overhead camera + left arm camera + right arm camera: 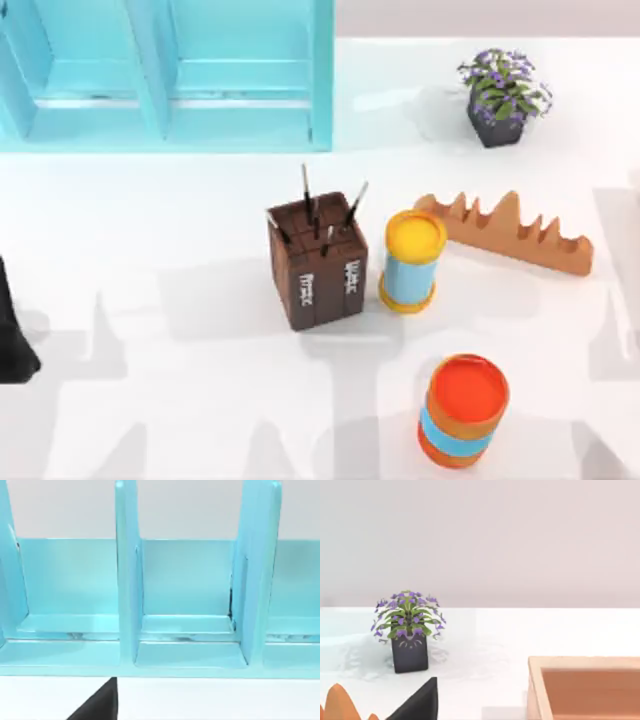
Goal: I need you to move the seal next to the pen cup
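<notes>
Pen cup (318, 262) mid-table, upright.

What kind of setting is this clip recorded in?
Most likely a rendered desk or office tabletop. A brown pen cup with pens sticks up mid-table, a turquoise shelf organiser stands along the back, and a small potted plant sits on the white table.

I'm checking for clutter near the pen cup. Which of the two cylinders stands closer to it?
The yellow-topped blue cylinder, just right of the pen cup. The orange cylinder with the blue band stands farther off, toward the table's near edge.
</notes>
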`<move>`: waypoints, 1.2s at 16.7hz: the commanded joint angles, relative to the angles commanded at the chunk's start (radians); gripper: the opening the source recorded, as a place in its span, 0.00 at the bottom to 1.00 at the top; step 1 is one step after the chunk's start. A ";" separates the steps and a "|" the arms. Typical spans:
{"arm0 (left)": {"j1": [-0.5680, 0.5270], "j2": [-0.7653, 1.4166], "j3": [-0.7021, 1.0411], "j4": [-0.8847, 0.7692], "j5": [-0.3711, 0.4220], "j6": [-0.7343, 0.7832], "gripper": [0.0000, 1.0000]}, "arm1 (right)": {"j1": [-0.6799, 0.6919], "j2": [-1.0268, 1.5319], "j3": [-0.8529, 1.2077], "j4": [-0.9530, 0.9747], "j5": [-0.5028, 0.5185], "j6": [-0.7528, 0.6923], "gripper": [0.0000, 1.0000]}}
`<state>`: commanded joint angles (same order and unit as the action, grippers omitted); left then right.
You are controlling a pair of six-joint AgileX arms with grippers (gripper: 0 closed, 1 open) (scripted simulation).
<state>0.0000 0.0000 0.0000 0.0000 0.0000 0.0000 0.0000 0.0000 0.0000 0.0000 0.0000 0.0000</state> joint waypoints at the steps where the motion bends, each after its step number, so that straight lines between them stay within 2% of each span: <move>1: 0.000 0.000 0.000 0.000 0.000 0.000 1.00 | 0.000 0.000 0.000 0.000 0.000 0.000 1.00; 5: 0.013 0.064 0.064 -0.060 -0.003 0.010 1.00 | 0.000 0.000 0.000 0.000 0.000 0.000 1.00; 9: 0.047 0.298 0.292 -0.257 -0.006 0.044 1.00 | 0.000 0.000 0.000 0.000 0.000 0.000 1.00; 20: 0.157 1.437 1.169 -1.027 0.001 0.170 1.00 | 0.000 0.000 0.000 0.000 0.000 0.000 1.00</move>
<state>0.1575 1.4365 1.1690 -1.0274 0.0009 0.1703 0.0000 0.0000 0.0000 0.0000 0.0000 0.0000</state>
